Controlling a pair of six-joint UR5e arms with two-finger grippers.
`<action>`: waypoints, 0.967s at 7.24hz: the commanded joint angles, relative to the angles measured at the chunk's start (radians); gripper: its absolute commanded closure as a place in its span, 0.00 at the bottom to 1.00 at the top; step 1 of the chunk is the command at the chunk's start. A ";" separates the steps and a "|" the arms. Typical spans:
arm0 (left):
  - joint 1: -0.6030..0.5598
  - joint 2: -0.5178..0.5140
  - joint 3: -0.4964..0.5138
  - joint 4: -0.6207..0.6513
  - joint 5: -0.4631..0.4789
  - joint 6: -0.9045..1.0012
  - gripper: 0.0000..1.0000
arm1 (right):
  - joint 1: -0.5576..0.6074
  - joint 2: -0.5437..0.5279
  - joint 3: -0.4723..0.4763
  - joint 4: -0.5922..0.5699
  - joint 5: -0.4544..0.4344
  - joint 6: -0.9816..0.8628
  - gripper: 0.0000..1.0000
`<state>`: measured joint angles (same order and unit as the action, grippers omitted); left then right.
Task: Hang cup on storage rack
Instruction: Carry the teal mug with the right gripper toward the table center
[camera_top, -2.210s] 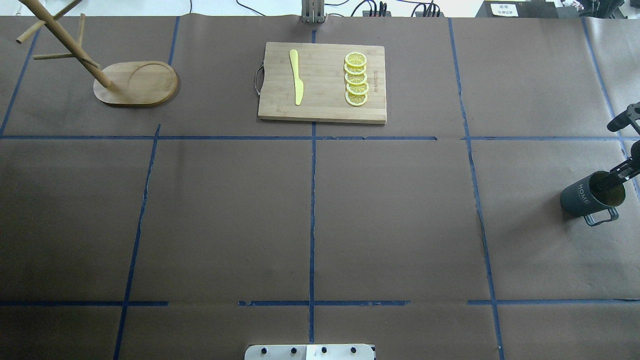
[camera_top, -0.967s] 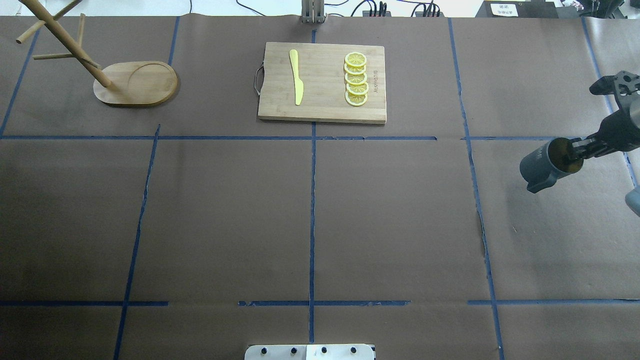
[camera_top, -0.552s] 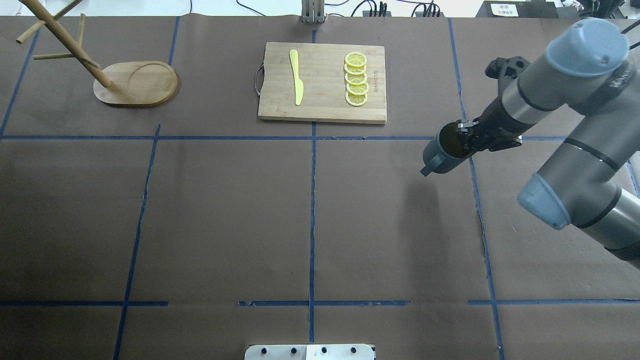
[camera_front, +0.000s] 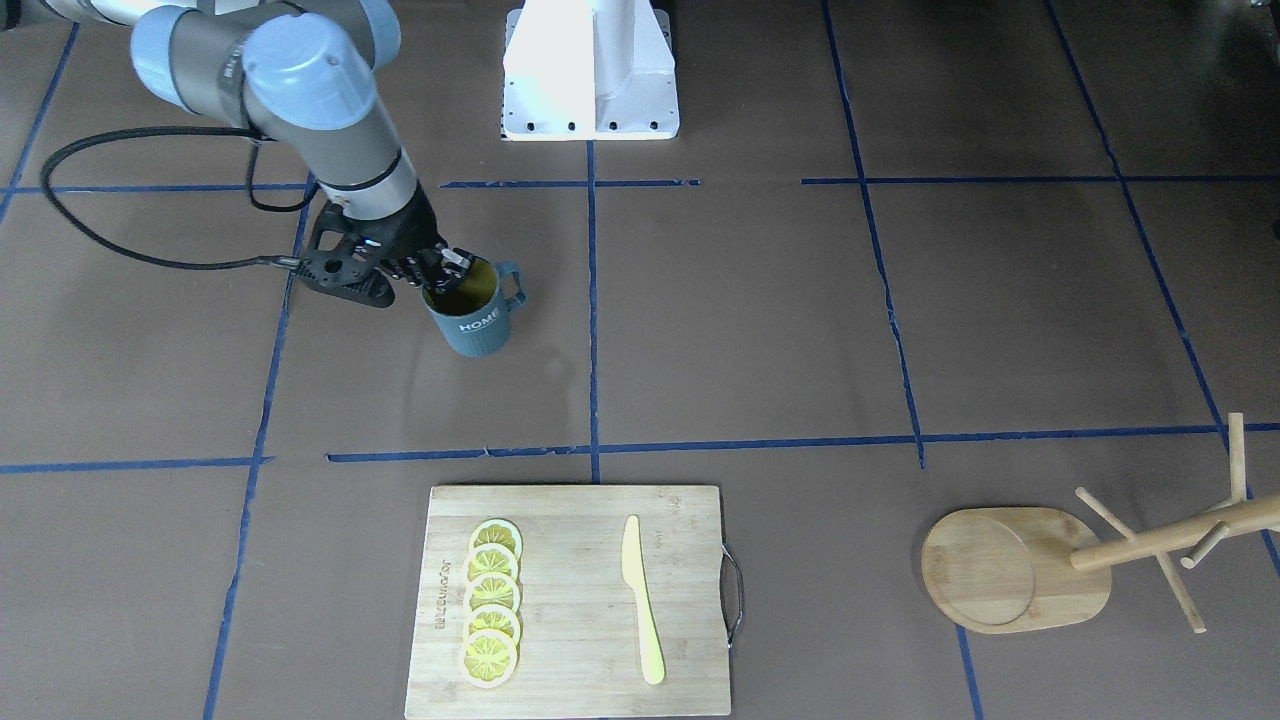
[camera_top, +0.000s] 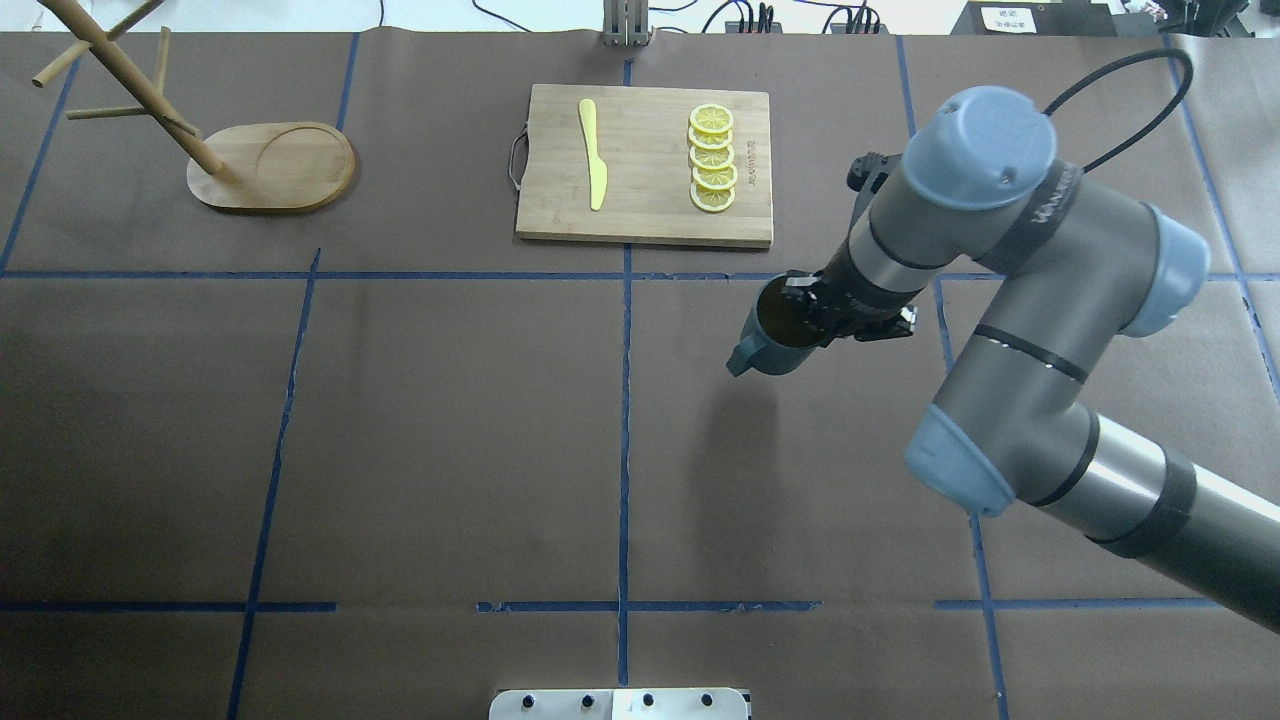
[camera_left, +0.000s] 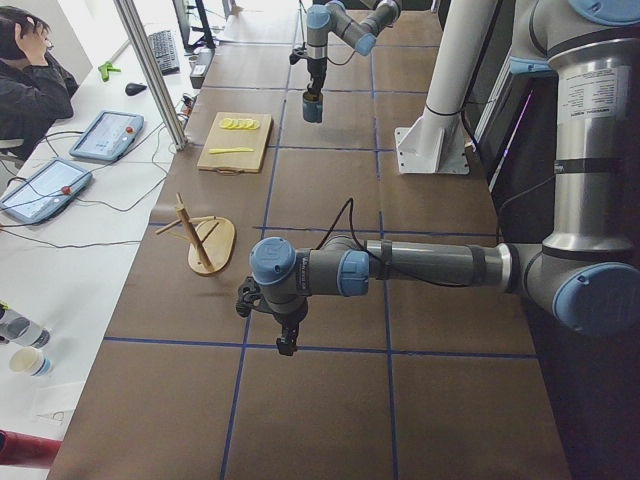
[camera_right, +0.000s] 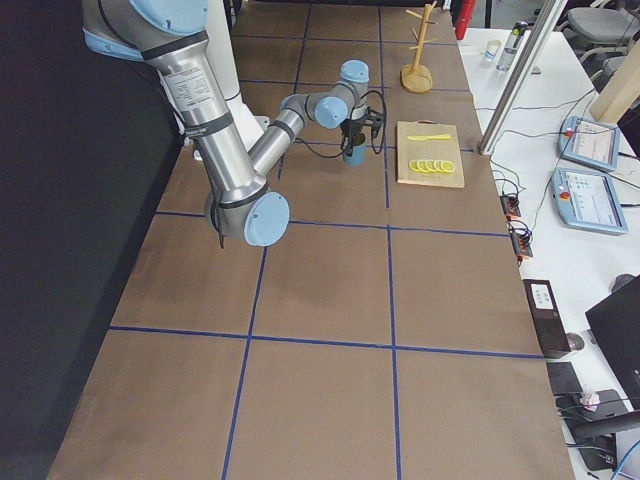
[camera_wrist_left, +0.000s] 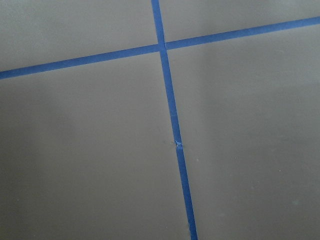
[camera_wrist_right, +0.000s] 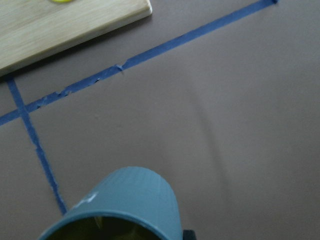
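Observation:
My right gripper (camera_front: 441, 272) is shut on the rim of the cup (camera_front: 472, 318), a dark blue-grey ribbed mug with yellow inside and white "HOME" lettering. It holds the cup above the table, right of the centre line, handle pointing towards the rack side; both gripper (camera_top: 812, 308) and cup (camera_top: 770, 345) show in the overhead view. The right wrist view shows the cup (camera_wrist_right: 131, 204) at its bottom edge. The storage rack (camera_top: 272, 166), a bamboo mug tree, stands at the far left back, far from the cup. My left gripper (camera_left: 286, 342) hovers over bare table; I cannot tell if it is open.
A wooden cutting board (camera_top: 645, 165) lies at the back centre with a yellow knife (camera_top: 593, 155) and several lemon slices (camera_top: 712, 160), just behind the cup. Blue tape lines cross the brown table. The robot base (camera_front: 590, 70) stands at the near edge.
The right arm has lifted the cup off the table at the far right and carried it leftward, to just right of the centre line. The rack and board have not moved.

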<state>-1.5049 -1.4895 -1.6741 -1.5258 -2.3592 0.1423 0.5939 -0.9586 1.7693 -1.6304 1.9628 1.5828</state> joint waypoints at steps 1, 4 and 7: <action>0.000 0.000 -0.003 -0.001 0.000 -0.001 0.00 | -0.075 0.128 -0.118 -0.003 -0.054 0.152 1.00; 0.000 0.000 -0.001 -0.001 0.000 -0.001 0.00 | -0.121 0.178 -0.174 -0.003 -0.064 0.203 0.99; 0.000 0.000 -0.003 -0.001 0.000 -0.001 0.00 | -0.121 0.172 -0.192 -0.003 -0.065 0.171 0.92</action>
<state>-1.5049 -1.4895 -1.6760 -1.5263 -2.3593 0.1411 0.4732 -0.7861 1.5852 -1.6337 1.8979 1.7678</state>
